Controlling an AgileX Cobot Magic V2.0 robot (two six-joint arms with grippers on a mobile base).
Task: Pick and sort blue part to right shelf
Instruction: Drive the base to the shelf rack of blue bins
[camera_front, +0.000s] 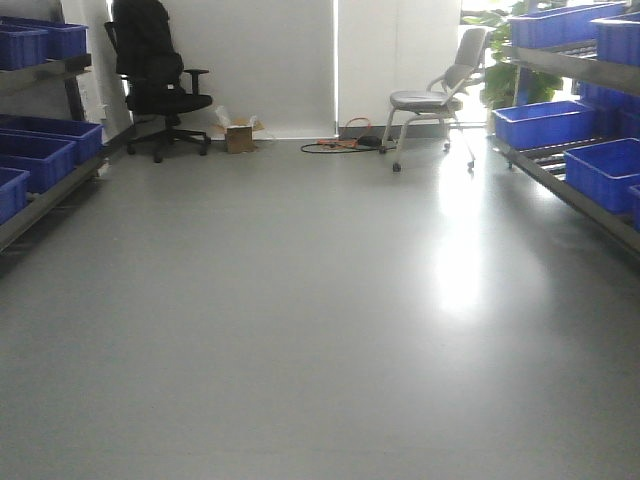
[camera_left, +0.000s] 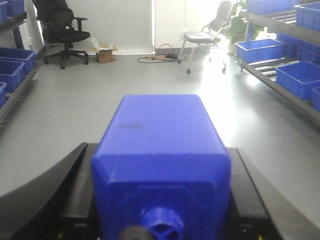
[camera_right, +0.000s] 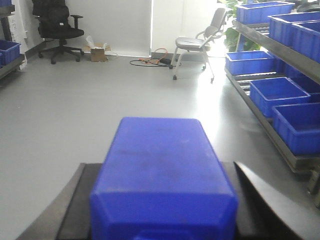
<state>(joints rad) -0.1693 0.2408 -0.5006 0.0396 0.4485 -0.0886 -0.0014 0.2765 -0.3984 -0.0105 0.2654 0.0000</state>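
The right fingers (camera_right: 262, 202) are closed on the flat sides of the blue part (camera_right: 162, 170), carried above the floor (camera_right: 75, 100). The left fingers (camera_left: 75, 175) clamp a knobbed block (camera_left: 160, 150). The part looks like light, rigid, smooth plastic, so its broad body is a safer hold than the neck.

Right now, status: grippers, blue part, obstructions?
Left gripper shut on knobbed blue block. Right gripper shut on blue part. Grey chair by right shelf's far end.

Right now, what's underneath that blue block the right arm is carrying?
Dark fingers of the right gripper show either side of the blue part, grey floor beyond. Whatever lies directly beneath is covered by the block.
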